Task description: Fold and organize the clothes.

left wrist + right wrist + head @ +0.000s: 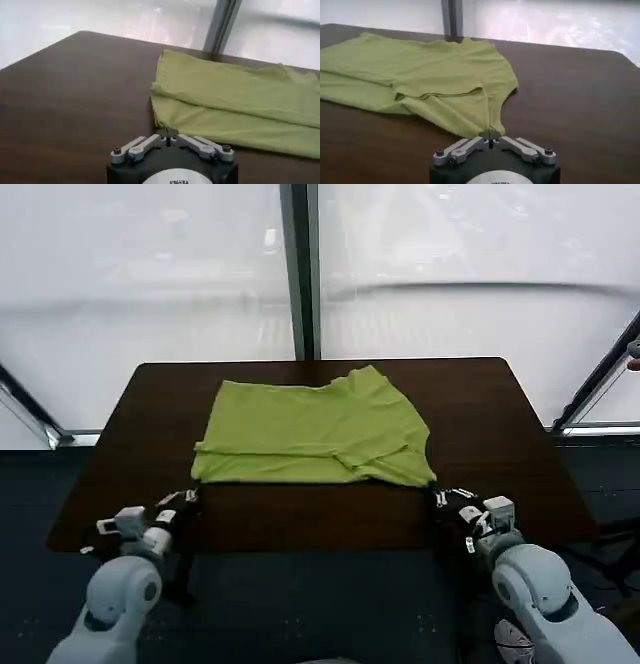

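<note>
lime t-shirt lies flat on the dark worktop, centred and toward the far half, already folded into a rough rectangle. the near hem is doubled over as a band, and a loose flap with a sleeve sticks out at the robot's right near corner, so the fold isn't square on that side.

left end effector sits low at the near edge of the worktop, at the shirt's near-left corner. in the left wrist view the fingertips are pinched together right at that corner; reads as shut and holding cloth.

right end effector mirrors it at the near-right corner. in the right wrist view the tips are closed, touching or just beside the pointed tail of the flap; grip on the cloth not confirmable.

my read on the placement: both arms are staged symmetrically at the two near corners so one paired pinch can lift the near edge and carry it away from the robot for the next fold. the shirt sits centred so both reaches match.

risk: the ragged right corner could make that end effector catch one layer only and skew the fold.
</note>
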Robot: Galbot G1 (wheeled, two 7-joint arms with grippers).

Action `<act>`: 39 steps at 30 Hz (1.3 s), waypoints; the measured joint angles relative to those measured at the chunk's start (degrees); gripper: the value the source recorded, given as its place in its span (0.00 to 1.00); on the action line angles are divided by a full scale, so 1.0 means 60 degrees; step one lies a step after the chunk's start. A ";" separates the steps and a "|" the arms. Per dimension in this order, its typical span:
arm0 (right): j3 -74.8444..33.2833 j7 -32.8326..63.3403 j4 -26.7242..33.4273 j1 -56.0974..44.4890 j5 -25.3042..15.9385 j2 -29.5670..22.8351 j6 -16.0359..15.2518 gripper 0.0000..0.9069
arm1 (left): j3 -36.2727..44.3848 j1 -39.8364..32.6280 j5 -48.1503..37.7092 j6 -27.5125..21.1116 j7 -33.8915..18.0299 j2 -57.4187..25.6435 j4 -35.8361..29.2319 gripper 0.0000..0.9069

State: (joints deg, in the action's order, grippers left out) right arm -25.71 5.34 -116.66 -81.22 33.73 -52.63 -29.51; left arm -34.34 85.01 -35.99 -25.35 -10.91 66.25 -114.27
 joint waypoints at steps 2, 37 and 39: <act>-0.0038 0.0076 -0.0082 -0.0081 0.0156 0.0109 -0.0099 0.00 | -0.0085 0.0191 0.0015 -0.0032 -0.0046 0.0014 -0.0198 0.00; -0.1159 0.0762 -0.1879 -0.1372 0.2255 0.1612 -0.1047 0.97 | -0.1356 0.2940 0.0691 -0.0994 -0.0801 0.0432 -0.2642 0.97; -0.1172 0.0726 -0.1632 -0.0697 0.2650 0.1611 -0.0903 0.97 | -0.1654 0.2623 0.0135 -0.1245 -0.0822 0.0190 -0.2692 0.97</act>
State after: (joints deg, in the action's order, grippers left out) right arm -32.74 9.70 -126.45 -85.40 49.63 -42.96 -34.93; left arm -44.26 100.75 -35.18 -32.82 -15.84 67.39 -130.42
